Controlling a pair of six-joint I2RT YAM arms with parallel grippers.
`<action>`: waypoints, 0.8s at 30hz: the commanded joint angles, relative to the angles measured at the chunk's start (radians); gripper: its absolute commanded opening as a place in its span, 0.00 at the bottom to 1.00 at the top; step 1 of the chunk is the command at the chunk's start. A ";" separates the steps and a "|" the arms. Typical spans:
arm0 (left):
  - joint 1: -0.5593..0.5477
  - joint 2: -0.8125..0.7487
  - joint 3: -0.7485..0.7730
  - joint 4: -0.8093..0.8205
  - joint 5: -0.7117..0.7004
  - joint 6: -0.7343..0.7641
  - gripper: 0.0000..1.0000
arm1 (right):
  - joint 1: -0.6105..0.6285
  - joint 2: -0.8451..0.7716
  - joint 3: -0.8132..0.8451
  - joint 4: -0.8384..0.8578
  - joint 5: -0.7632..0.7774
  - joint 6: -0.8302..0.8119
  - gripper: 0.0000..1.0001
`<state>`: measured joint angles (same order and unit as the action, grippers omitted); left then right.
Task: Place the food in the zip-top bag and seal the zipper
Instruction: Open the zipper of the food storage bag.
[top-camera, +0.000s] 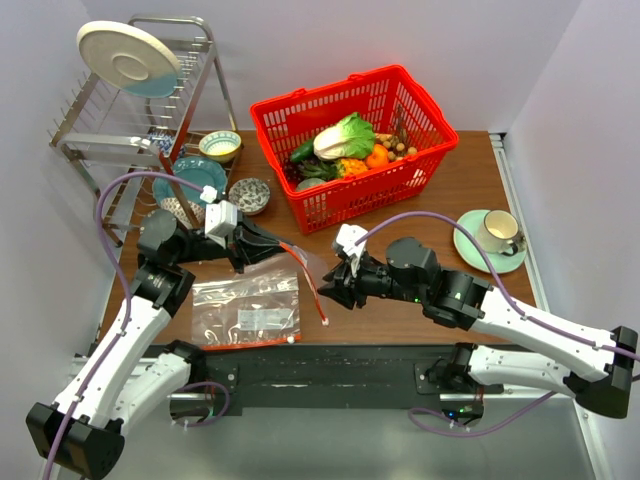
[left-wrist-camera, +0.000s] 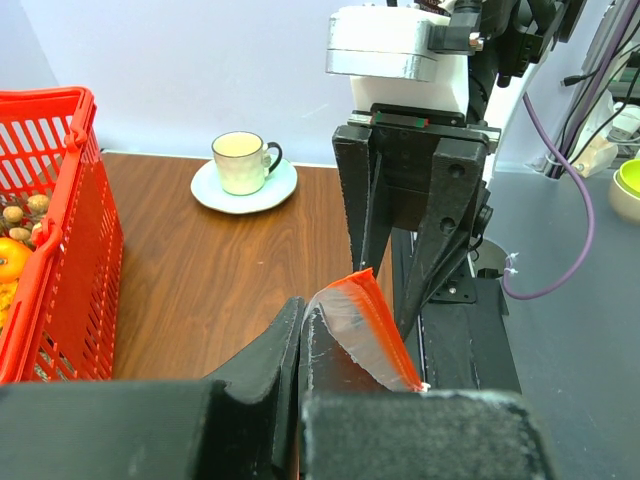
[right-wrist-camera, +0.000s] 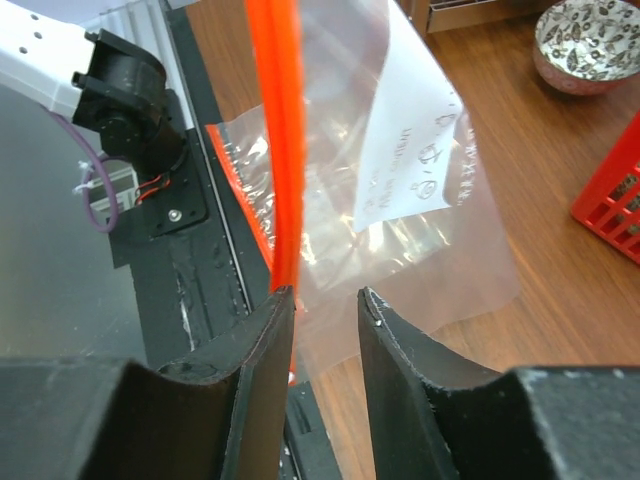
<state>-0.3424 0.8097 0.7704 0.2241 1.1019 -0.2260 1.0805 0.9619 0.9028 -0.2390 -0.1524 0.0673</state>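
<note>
Bag-opening step, toward the tabletop's near edge: left gripper (top-camera: 288, 250) clamps the clear crinkly zip-top bag (right-wrist-camera: 420, 150) (by its red-orange zipper strip (right-wrist-camera: 280, 150)); right gripper (right-wrist-camera: 325, 295), jaws apart, should next pinch the opposite lip.

White arm shells (top-camera: 130, 340), black joints, purple cables (top-camera: 420, 214); left hand (top-camera: 282, 250), right hand (top-camera: 326, 290) matte black.
</note>
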 joint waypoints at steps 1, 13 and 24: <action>0.006 -0.010 -0.002 0.043 0.019 -0.018 0.00 | 0.001 0.006 0.044 0.029 0.043 0.005 0.36; 0.006 -0.009 -0.003 0.040 0.009 -0.018 0.00 | -0.001 -0.025 0.030 0.059 -0.024 -0.008 0.50; 0.005 -0.014 -0.005 0.040 0.007 -0.016 0.00 | -0.001 0.029 0.061 0.037 0.034 -0.014 0.42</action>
<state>-0.3424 0.8093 0.7704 0.2241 1.1019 -0.2260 1.0805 0.9756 0.9092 -0.2298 -0.1474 0.0643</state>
